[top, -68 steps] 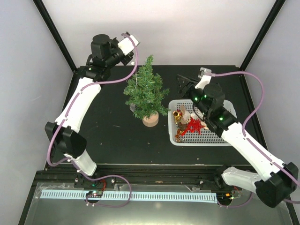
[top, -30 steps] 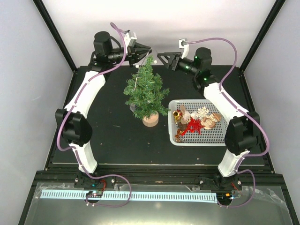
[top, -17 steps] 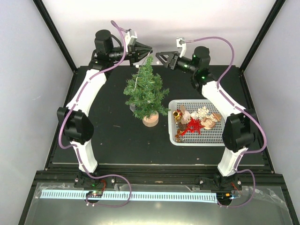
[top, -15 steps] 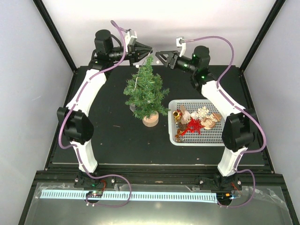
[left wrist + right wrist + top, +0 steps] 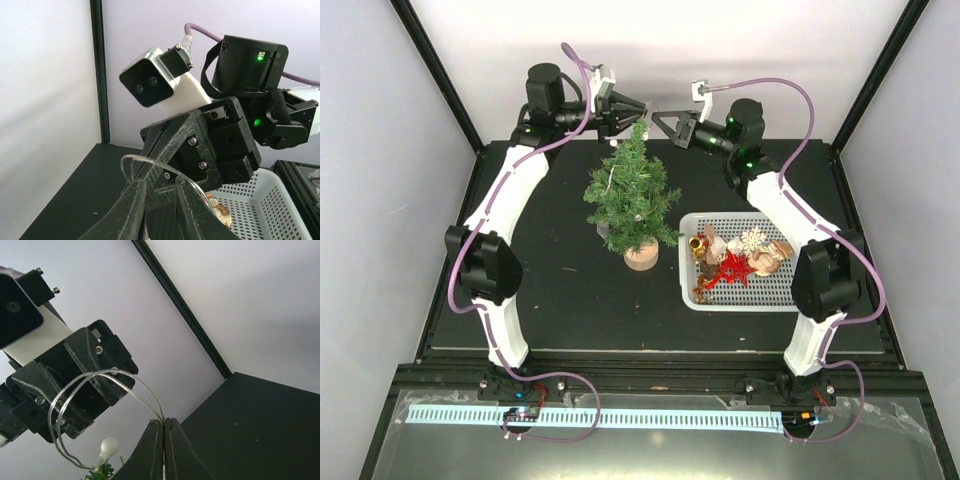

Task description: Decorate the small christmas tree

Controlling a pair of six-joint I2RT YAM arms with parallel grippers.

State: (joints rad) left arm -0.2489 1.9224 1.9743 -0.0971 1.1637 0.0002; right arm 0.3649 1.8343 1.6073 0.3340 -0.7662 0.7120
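- The small christmas tree (image 5: 630, 195) stands upright on its wooden base near the middle of the bench (image 5: 550, 290), just left of a white basket (image 5: 790, 300) that lies toward the right edge.
- Both arms reach high over the far edge, and the left hand (image 5: 642, 105) and right hand (image 5: 658, 113) meet tip to tip just above the treetop.
- The right hand is clenched on a clear wire (image 5: 140, 385), pinching it at the very fingertips. The wire loops across to the left hand and carries a small white bulb (image 5: 108, 445) hanging by the top needles.
- The left hand's fingers (image 5: 135, 210) stand narrowly apart with the wire between them; whether they pinch it I cannot tell.
- Judging by this, the wire is passing from one hand to the other, held high so it can drape down over the branches.
- A red star (image 5: 735, 268) and other ornaments wait in the basket.
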